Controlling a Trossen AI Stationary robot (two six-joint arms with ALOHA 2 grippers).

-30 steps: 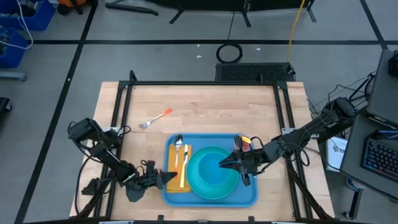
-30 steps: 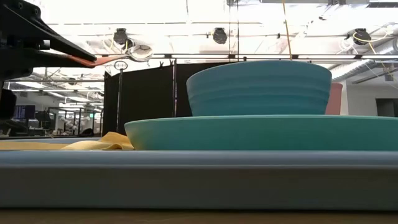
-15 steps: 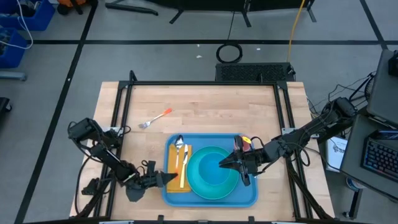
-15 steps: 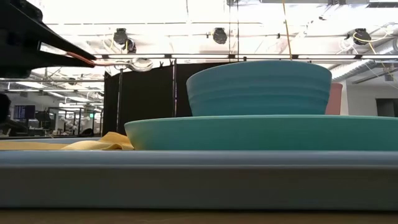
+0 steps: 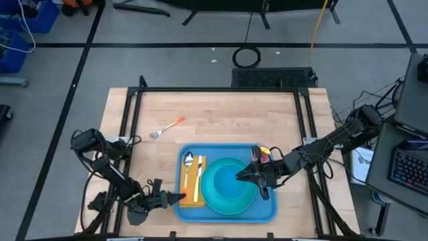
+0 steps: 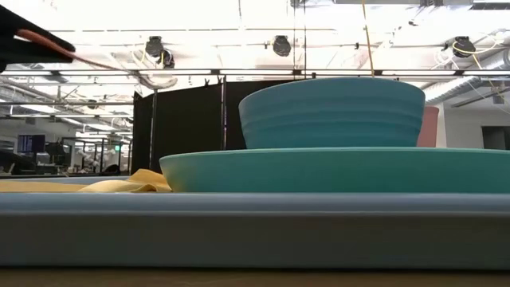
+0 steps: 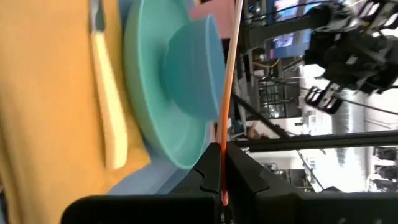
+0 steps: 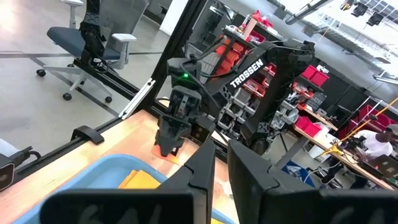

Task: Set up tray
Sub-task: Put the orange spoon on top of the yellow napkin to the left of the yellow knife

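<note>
The tray (image 5: 267, 211) is a large flat rectangle of blue plastic with rounded corners and a low raised rim. It lies flat on the wooden counter (image 5: 221, 120), at the near edge and slightly toward the right side, its long sides parallel to the counter's edge. From the low view its rim (image 6: 239, 231) runs as a pale grey-blue band across the whole width, level and resting on the counter. Part of its blue floor also shows in the left wrist view (image 7: 143, 180).
</note>
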